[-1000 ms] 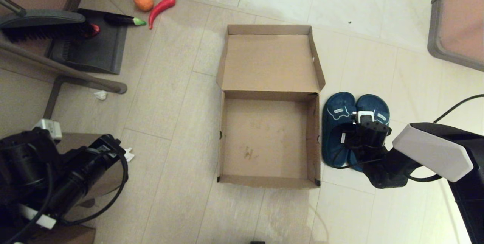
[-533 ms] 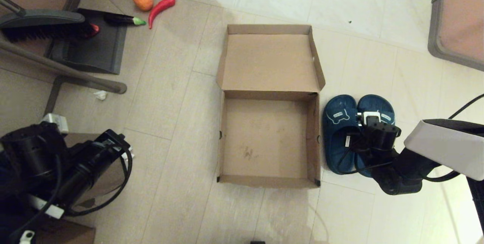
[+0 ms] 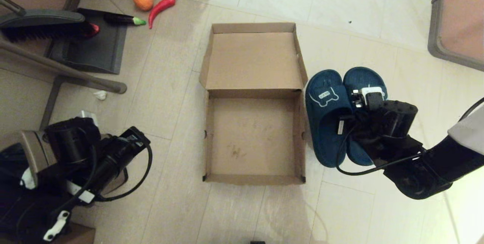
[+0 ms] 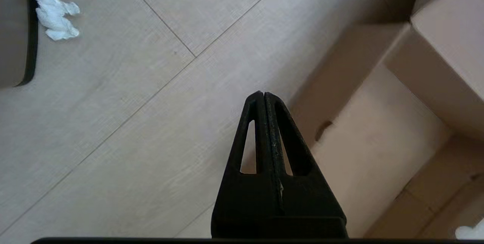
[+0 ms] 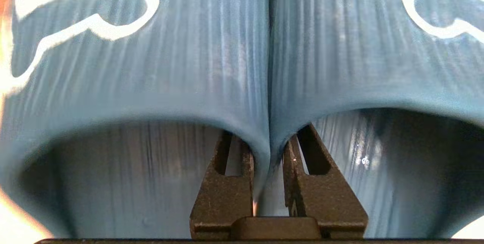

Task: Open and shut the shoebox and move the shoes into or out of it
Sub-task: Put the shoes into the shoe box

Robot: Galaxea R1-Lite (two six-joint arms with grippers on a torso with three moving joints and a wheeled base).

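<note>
The shoebox [image 3: 300,138] lies open on the floor, its lid [image 3: 252,60] folded flat to the far side and its inside bare. The shoes [image 3: 327,123], a dark teal pair side by side, hang just right of the box, the left one close against its right wall. My right gripper [image 5: 269,142] is shut on the two inner strap edges [image 5: 264,85], pinched together between its fingers. In the head view the right gripper [image 3: 359,113] hides part of the straps. My left gripper [image 4: 263,94] is shut on nothing, above the floor left of the box [image 4: 378,149].
A broom and dustpan [image 3: 87,43] and toy vegetables [image 3: 160,6] lie at the far left. A crumpled paper scrap [image 3: 100,95] sits by a furniture leg [image 3: 60,70]. A taupe bin [image 3: 453,17] stands at the far right.
The right gripper has lifted the shoes and carried them left and away from me. The shoebox has slid a little to the left. The left arm has shifted slightly towards the box.
</note>
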